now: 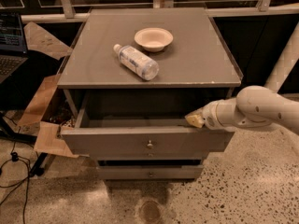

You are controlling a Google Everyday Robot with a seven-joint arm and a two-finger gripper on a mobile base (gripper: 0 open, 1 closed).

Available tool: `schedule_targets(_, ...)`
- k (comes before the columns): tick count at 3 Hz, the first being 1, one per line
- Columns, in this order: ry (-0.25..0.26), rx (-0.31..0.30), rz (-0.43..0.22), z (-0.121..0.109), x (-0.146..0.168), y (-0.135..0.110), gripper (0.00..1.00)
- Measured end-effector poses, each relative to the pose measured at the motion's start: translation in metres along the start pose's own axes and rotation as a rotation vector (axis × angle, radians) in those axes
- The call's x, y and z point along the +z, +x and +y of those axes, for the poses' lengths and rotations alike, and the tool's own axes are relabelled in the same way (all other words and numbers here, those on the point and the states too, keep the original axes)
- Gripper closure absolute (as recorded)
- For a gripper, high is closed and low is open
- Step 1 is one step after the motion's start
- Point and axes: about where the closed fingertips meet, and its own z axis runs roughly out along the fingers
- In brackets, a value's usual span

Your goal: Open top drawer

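The top drawer (117,143) is a grey drawer with a wide flat front and a small brass knob (149,144) at its centre. It stands pulled out from the grey cabinet, its dark inside showing. My gripper (194,120) comes in from the right on a white arm and sits at the top edge of the drawer front, near its right end. Its yellowish tip touches or rests just over that edge.
A clear plastic bottle (136,61) lies on the cabinet top (196,59) beside a white bowl (153,39). One smaller drawer front sits below. Cardboard pieces (44,120) and a laptop (10,41) stand at left. Cables lie on the speckled floor.
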Motion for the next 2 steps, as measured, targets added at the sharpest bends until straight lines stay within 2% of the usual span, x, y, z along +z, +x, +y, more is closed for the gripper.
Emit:
schedule_targets(1,0.000,0.001,0.000,0.000,0.001,0.000,1.00)
schedule_targets(2,-0.029,0.008,0.038,0.010,-0.002,0.011,1.00)
